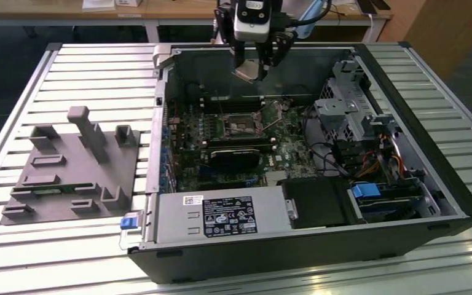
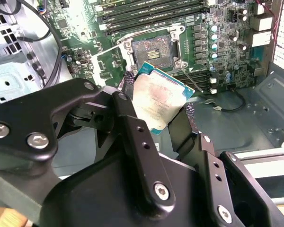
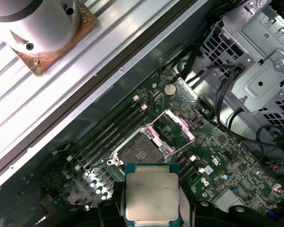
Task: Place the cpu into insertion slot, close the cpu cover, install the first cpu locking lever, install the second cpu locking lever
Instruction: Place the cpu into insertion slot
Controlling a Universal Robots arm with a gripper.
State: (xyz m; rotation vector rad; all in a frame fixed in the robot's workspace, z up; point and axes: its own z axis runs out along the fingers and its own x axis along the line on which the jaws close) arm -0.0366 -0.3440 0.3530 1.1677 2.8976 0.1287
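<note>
Two fingers (image 2: 184, 130) of my gripper (image 1: 255, 72) pinch the cpu (image 3: 151, 196) by its edges, tilted and well above the open insertion slot (image 3: 141, 150), so I judge any slip or skew could seat it crooked there and damage the slot.

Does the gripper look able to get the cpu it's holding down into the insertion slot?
Likely yes. The gripper holds the cpu above the motherboard, the cpu cover is swung open, and the insertion slot lies bare with nothing across it.
</note>
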